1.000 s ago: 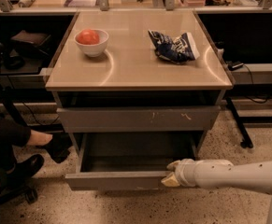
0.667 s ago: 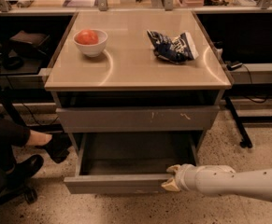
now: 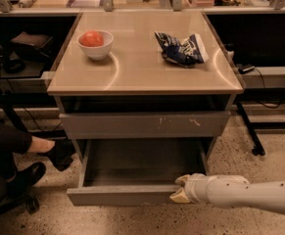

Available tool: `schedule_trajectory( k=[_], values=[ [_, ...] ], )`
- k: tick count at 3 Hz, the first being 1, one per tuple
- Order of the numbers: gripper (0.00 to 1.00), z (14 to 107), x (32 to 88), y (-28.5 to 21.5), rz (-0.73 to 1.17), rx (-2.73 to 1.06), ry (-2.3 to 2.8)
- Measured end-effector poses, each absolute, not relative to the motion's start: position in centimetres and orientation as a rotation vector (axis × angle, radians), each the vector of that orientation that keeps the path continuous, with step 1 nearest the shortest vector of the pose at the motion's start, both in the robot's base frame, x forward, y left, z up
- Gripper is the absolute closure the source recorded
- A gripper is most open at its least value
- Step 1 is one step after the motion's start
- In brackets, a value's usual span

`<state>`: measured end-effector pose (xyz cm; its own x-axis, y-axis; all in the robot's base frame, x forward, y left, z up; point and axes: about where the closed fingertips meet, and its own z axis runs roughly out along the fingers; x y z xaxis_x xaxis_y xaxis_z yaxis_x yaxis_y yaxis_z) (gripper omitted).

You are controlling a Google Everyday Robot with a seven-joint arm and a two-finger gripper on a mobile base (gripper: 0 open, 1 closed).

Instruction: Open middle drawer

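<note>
Middle drawer (image 3: 122, 196) stands well out from the cabinet. Your gripper (image 3: 180, 190) pinches the right end of its front panel, one of the fingers (image 3: 183, 180) inside the box and one outside. There is no handle, hence the lip grip. The scratched front (image 3: 144, 125) sits above and behind the fingers.

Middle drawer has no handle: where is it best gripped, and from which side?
Grip the top edge of the middle drawer front panel, coming from the front and slightly above. The front is flat and plain, offering nothing to hold, but the drawer stands pulled out, so its upper rim is exposed above the shallow interior. The gripper sits at that panel's right end.
</note>
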<state>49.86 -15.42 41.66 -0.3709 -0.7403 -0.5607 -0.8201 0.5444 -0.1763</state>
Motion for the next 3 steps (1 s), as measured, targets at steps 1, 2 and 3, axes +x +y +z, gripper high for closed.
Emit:
schedule_trajectory(
  k=[1,2,3],
  values=[
    [1.0,41.82,49.82,-15.41,0.176,-1.254,2.188],
    [1.0,41.75,49.03,-15.61,0.181,-1.244,2.179],
    [1.0,41.9,49.01,-15.59,0.181,-1.244,2.179]
  ],
)
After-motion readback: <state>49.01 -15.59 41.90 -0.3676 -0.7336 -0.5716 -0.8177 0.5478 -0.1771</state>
